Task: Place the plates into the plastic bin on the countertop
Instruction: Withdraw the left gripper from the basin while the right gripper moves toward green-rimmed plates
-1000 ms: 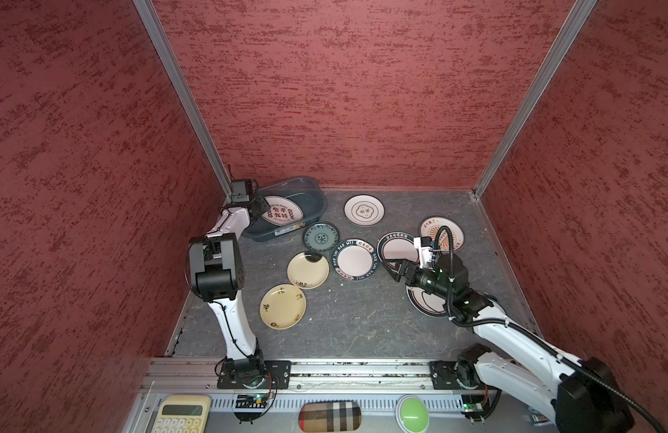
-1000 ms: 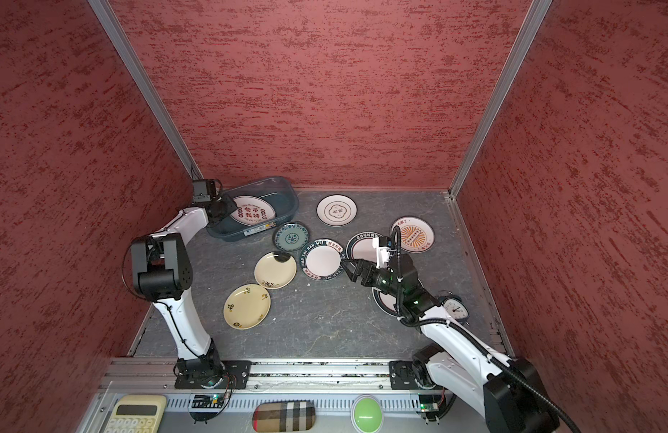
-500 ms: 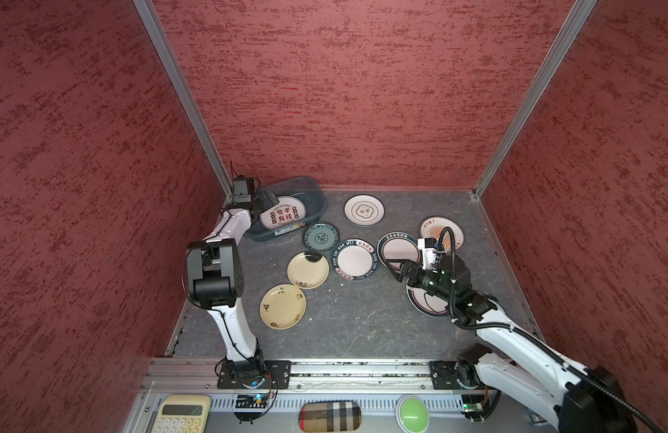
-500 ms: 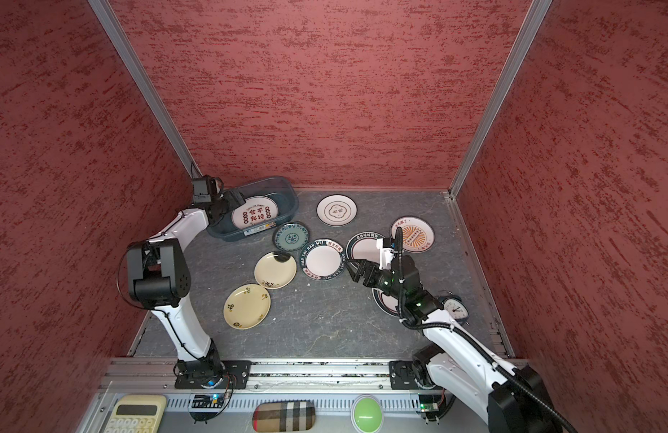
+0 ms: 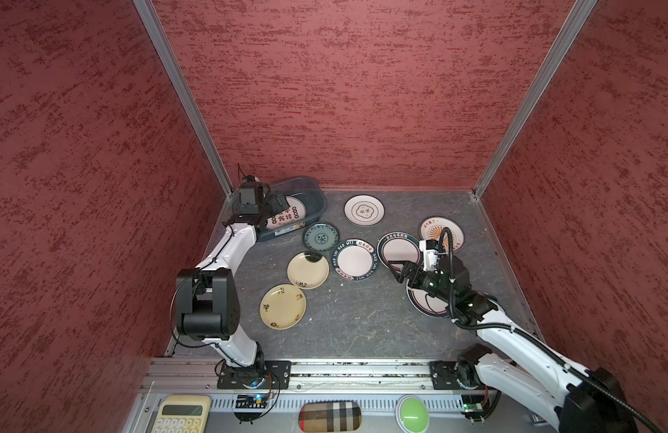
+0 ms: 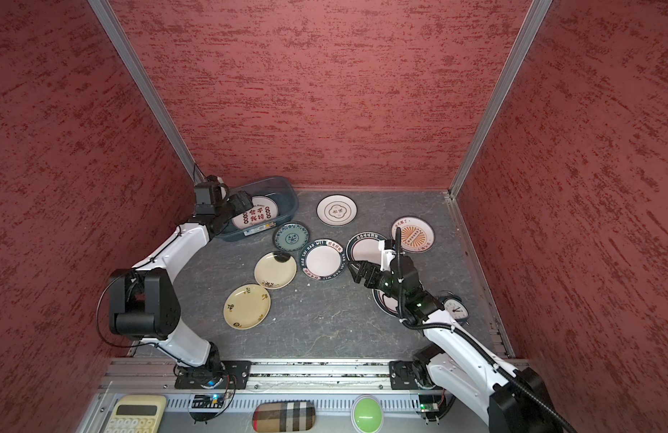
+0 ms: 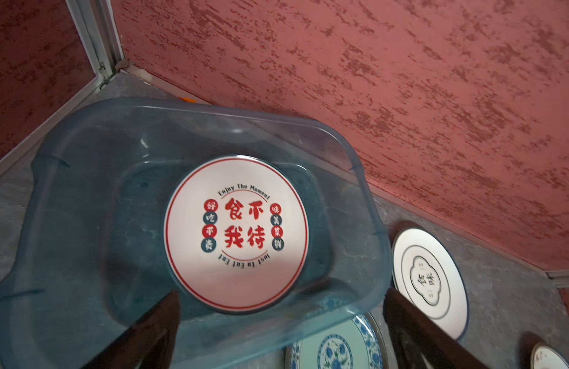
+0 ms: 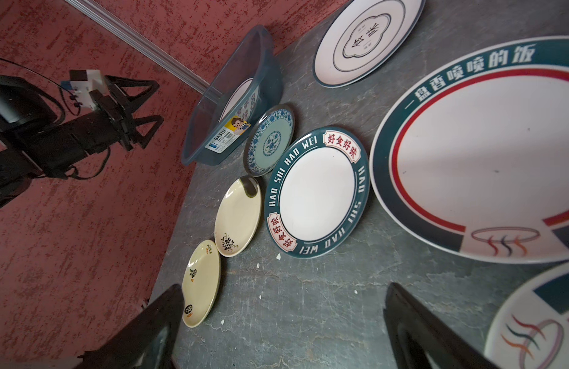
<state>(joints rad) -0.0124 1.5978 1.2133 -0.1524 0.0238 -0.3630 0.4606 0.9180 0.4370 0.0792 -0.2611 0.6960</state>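
The plastic bin [image 5: 313,195] [image 6: 289,193] [image 7: 366,191] stands in the far left corner of the countertop [image 5: 362,326]. Flat on its floor lies a white plate with red characters [image 5: 287,216] [image 7: 237,233]. My left gripper [image 5: 277,200] [image 7: 281,297] hovers open at the bin's near rim and holds nothing. Several other plates lie on the countertop: a teal-patterned one [image 5: 320,237], a "HAO SHI HAO WEI" one [image 5: 354,259] [image 8: 318,191], a teal-rimmed one [image 5: 398,249] and two cream ones [image 5: 308,270] [image 5: 283,306]. My right gripper [image 5: 396,271] [image 8: 284,289] is open and empty above bare counter beside the teal-rimmed plate.
A white clover-marked plate [image 5: 363,210] and an orange sunburst plate [image 5: 441,232] lie at the back. Another plate [image 5: 424,301] sits partly under my right arm, with a small alarm clock [image 6: 454,305] beside it. Red walls close in three sides.
My left gripper opened and let go of the red-character plate, which dropped from tilted at the rim to flat in the bin. My right gripper shifted slightly.
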